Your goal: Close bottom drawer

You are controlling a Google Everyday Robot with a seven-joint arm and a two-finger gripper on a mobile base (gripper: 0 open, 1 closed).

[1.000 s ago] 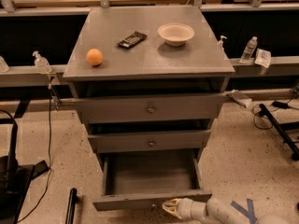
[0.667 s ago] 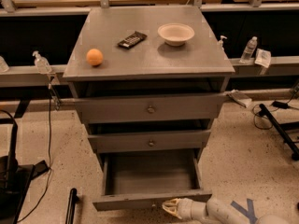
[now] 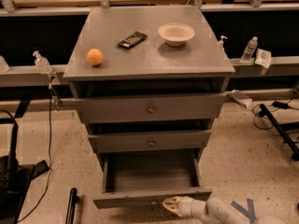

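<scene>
Gripper (image 3: 169, 204) low at the front edge of the bottom drawer (image 3: 117, 200), right of its centre; it's shut. Drawer pulled out, one shallow grey box. Above: two more flat grey fronts, round knobs. Up top: one orange (image 3: 95, 57), one pale bowl (image 3: 176, 33), one dark bar (image 3: 132, 39).

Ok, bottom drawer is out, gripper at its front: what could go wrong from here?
The gripper sits low and right of centre at the bottom drawer front, so a push might skew and jam it, or slip under the edge. A hard shove could jolt the cabinet and roll the orange off.
</scene>
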